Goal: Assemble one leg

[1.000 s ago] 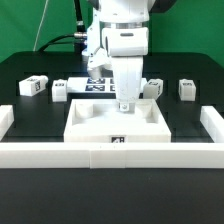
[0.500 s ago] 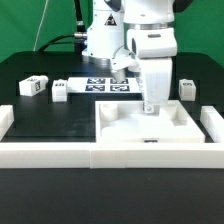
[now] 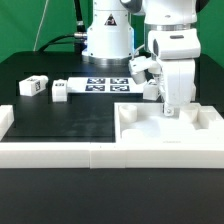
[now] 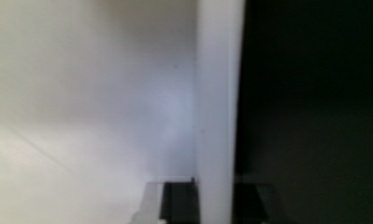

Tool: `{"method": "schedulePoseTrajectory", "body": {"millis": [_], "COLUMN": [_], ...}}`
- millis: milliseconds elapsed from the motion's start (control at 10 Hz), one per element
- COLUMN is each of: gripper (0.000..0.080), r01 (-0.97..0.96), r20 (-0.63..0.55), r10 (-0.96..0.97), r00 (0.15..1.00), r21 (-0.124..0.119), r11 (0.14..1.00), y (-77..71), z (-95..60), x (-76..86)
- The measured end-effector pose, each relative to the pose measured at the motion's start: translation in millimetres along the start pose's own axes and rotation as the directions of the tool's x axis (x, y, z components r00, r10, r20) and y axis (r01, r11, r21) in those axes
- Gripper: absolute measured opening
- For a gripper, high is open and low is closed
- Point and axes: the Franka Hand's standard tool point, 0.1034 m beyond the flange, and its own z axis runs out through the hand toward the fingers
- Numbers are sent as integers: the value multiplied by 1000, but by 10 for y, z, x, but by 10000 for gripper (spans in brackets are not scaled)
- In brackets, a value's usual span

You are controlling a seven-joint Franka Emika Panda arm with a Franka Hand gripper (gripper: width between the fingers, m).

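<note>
1. In the exterior view alone: Panda arm (image 3: pixel 170 40), upright, wrist pointing straight down.
2. Square tabletop (image 3: pixel 128 122) beneath; from the wrist only a blurred white rim (image 4: pixel 218 100).
3. Gripper (image 3: pixel 170 108) narrow, pinching that rim.
4. Leg (image 3: pixel 60 91) and second leg (image 3: pixel 33 86) at gripper's 9 o'clock, close together.
</note>
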Motion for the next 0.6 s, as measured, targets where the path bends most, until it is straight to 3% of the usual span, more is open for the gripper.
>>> {"method": "schedulePoseTrajectory", "body": {"millis": [400, 500, 600], "gripper": [67, 267, 267], "r01": [-41, -41, -41], "r20": [0, 0, 0], "r10": [41, 41, 41], "r00": [999, 999, 999], "r21": [0, 0, 0], "r11": [999, 999, 999], "y": [0, 0, 0], "z": [1, 2, 2], "x": [1, -1, -2]}}
